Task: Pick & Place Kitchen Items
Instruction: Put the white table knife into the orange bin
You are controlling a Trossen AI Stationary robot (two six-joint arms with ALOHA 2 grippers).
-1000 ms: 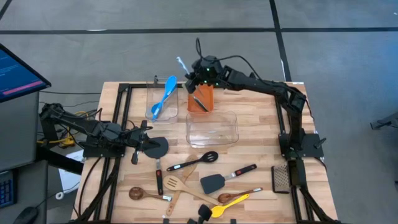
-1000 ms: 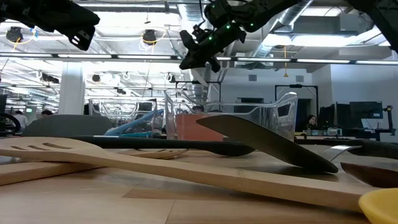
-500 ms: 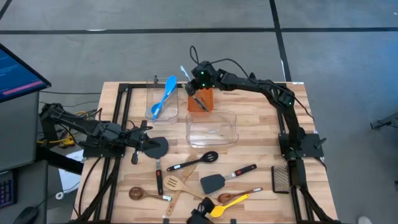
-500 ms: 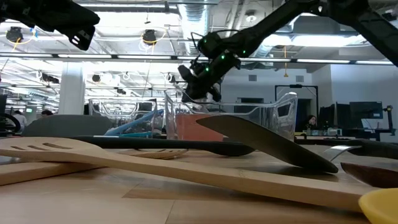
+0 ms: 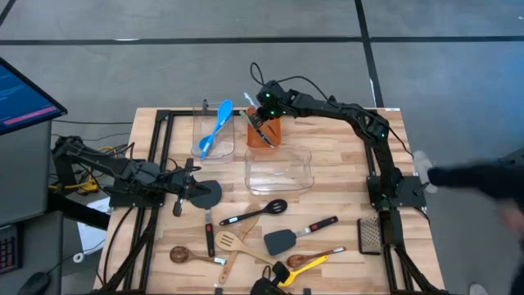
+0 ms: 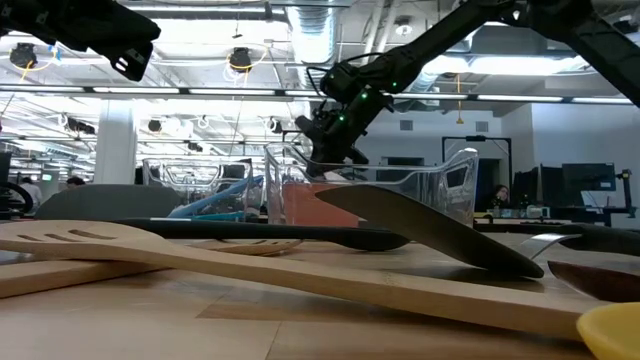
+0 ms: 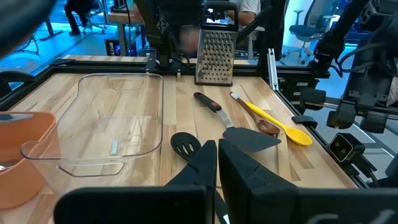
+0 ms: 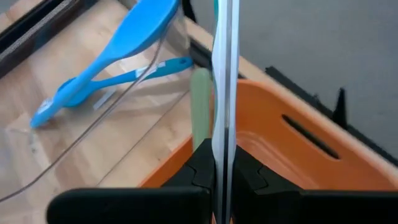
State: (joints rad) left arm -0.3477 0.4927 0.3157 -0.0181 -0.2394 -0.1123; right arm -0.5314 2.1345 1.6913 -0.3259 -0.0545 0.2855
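My right gripper (image 5: 260, 112) hangs over the far rim of the orange bin (image 5: 264, 135), shut on a thin pale utensil (image 8: 224, 74) that shows edge-on in the right wrist view. A dark utensil (image 5: 266, 131) stands in the bin. Two blue spoons (image 5: 216, 127) lie in a clear tub. My left gripper (image 7: 217, 163) is shut and empty, raised at the table's left (image 5: 195, 192) over a black round-headed utensil (image 5: 210, 194). Black, wooden and yellow utensils (image 5: 270, 242) lie near the front edge. My right gripper pinches the pale utensil's flat shaft (image 8: 222, 134) between its two fingers, which close on its two broad faces. The gripper comes from above and from the table's right, slanting down. The utensil is being lowered into the bin, its free end (image 5: 249, 102) sticking out toward the far left, over the bin's rim.
An empty clear tub (image 5: 280, 170) stands in front of the bin. A metal grater (image 5: 370, 234) lies at the right. A person's blurred dark trouser leg and pale shoe show at the right side. Black frame rails (image 5: 155, 164) run along both sides.
My right gripper has gone down toward the orange bin with the pale utensil, still shut on it. A person's leg has come into view at the right.
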